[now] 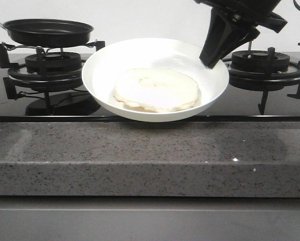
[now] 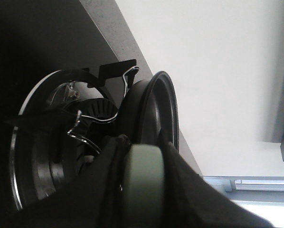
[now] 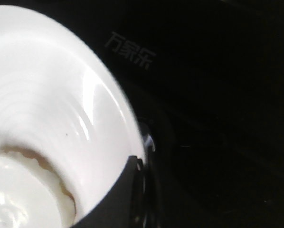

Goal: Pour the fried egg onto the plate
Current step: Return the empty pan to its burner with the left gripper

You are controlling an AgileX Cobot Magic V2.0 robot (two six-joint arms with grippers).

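The white plate is between the two burners, tipped toward the camera. The fried egg lies in it as a flat white patch with browned edges; no yolk shows. My right gripper is shut on the plate's right rim. In the right wrist view one finger lies inside the plate, beside the egg. The black frying pan sits empty on the left burner. In the left wrist view my left gripper is shut on the pan's grey-green handle, with the pan just beyond.
The left burner grate is under the pan, and the right burner is behind my right arm. Both stand on the black glass hob. A speckled grey stone counter edge runs along the front.
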